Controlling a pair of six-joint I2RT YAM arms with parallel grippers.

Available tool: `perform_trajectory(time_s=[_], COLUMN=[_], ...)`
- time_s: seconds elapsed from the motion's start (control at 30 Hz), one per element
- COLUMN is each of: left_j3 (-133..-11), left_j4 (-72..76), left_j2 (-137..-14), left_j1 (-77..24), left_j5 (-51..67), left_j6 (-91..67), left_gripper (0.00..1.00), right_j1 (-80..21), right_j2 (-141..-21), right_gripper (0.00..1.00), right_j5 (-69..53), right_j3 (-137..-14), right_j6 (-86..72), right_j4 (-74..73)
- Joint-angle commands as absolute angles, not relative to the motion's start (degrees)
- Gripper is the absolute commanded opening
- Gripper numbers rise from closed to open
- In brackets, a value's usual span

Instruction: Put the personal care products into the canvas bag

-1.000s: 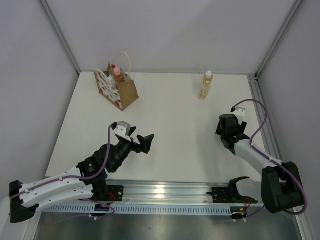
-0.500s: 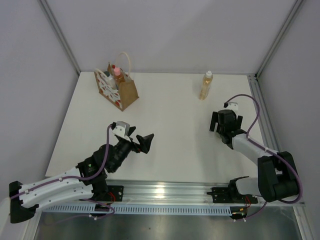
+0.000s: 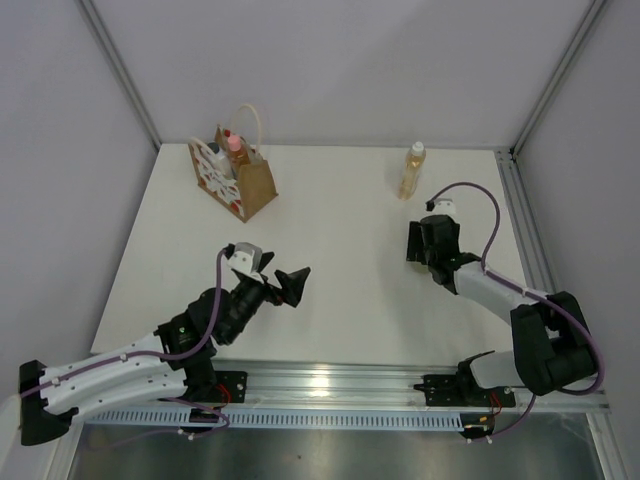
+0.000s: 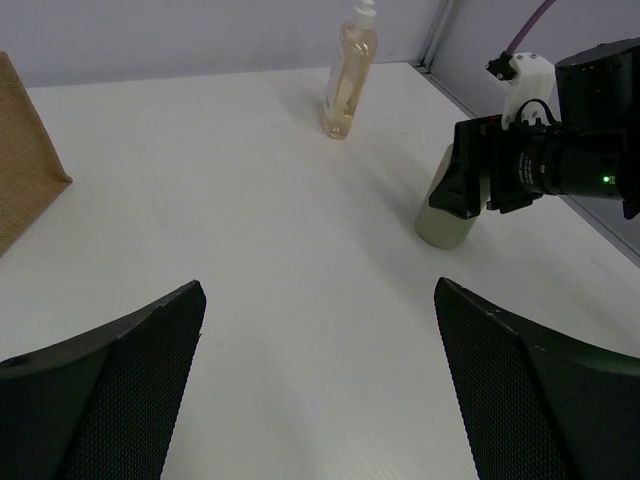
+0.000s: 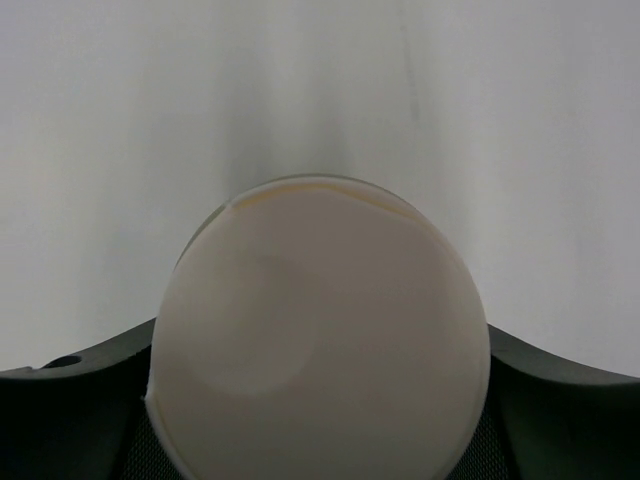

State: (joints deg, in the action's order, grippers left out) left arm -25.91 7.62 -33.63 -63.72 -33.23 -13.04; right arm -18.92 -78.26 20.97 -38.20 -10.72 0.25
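Right tool [image 3: 424,240] closed on the cream bottle [image 4: 443,215], which is plain, squat, round-ended, near upright and low over the tabletop [image 3: 340,215], with the canvas bag [image 3: 255,188] well apart toward the far-left corner, nearer the open, empty left tool [image 3: 290,283], so the carry likely runs leftward and away.

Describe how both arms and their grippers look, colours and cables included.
The left arm and right arm have white links joined by black joints, with a purple cable running along each. The left gripper is black, its two broad fingers faced with fine mesh-textured pads. The right gripper is black too, with a white block behind it and a green light.
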Motion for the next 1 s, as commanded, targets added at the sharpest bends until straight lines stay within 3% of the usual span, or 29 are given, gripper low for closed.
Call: perform_trajectory(time_s=[0.0, 0.37, 0.63, 0.97], left_j3=[-25.14, -23.12, -23.47, -25.48], left_j4=[10.98, 13.27, 13.98, 14.33], left_j2=[-33.93, -32.08, -34.63, -39.19], left_j1=[-63.81, -63.72, -63.72, -62.58], left_j5=[-32.26, -31.46, -31.38, -23.23], left_j6=[-11.51, -10.2, -9.41, -10.54], left_gripper=[0.99, 0.99, 0.99, 0.99], right_j1=[-23.97, -39.01, -42.8, -37.8], right_j2=[-77.52, -88.49, -87.72, -68.93], right_gripper=[0.51, 0.57, 0.99, 0.99], right_j5=[17.15, 17.23, 18.55, 15.48], right_j3=[-41.48, -47.28, -52.03, -58.01], right_j6=[-13.09, -14.42, -13.27, -17.22], right_j4=[2.98, 9.22, 5.72, -15.61])
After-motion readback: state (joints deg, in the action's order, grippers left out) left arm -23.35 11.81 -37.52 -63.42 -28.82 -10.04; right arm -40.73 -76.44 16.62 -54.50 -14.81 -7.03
